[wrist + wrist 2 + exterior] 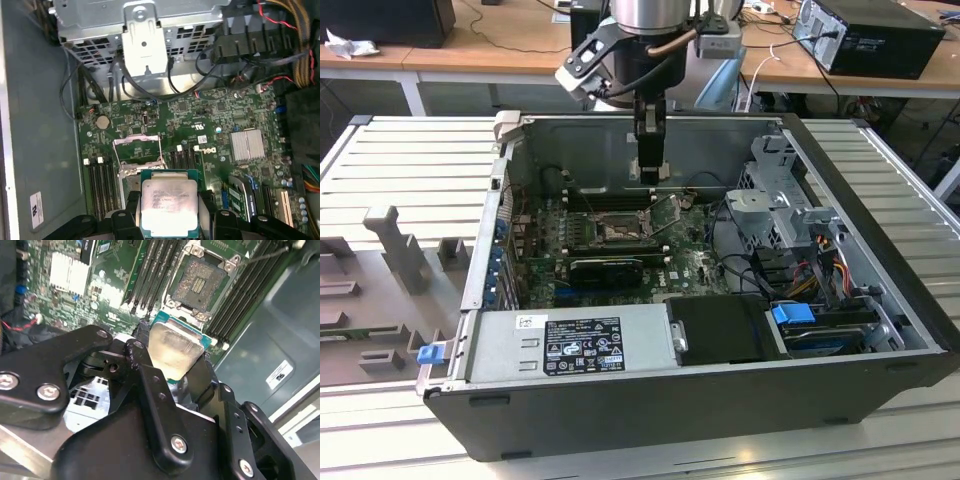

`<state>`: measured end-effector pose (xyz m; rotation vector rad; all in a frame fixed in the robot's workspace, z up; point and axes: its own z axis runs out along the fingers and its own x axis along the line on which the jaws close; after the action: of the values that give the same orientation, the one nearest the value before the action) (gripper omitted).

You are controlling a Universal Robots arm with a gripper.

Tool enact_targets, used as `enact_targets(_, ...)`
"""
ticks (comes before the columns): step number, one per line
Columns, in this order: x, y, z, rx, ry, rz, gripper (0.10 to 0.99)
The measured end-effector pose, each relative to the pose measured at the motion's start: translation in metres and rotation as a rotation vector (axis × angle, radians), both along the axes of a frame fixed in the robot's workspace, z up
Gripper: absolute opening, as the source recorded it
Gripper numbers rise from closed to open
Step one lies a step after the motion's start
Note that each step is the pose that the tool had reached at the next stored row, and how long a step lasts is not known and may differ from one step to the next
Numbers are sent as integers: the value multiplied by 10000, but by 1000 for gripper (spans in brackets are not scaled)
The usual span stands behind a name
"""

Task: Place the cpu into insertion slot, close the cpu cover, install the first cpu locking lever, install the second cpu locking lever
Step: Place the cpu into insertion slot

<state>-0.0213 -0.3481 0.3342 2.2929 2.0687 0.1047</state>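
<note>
Black gripper [175, 354] links sit closest to the lens in both wrist views, w/ fingers [144, 362] set wide apart on two opposite edges of the cpu [174, 347], pale metal face up, green rim showing. Chip hangs in the air over the motherboard [220, 120], near but not in the insertion slot [196, 284], which lies open w/ its tan contact field bare, between rows of black memory slots [150, 275]. In the first wrist view the cpu cover [136, 139] looks swung up off the slot, a thin frame w/ big window; a wire locking lever [265, 254] stands free near the slot. Exterior view: gripper [650, 172] reaches straight down into the open pc case [720, 410]. Handling, my read: chip is light, flat, fully stiff, so weight is no issue. Smooth edges give little bite, so prob. slippery if the grip is off-centre. Underside contacts & slot pins are the fragile bits, so edges only, as held now, kept level.
</note>
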Motion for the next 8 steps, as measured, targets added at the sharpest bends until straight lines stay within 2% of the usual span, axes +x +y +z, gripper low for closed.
enact_targets(2, -1, 0, -18, 2, 2, 362, 541)
enact_targets(6, -12, 0, -90, 3, 67, 382, 541)
enact_targets(8, -12, 0, -98, 1, 77, 380, 541)
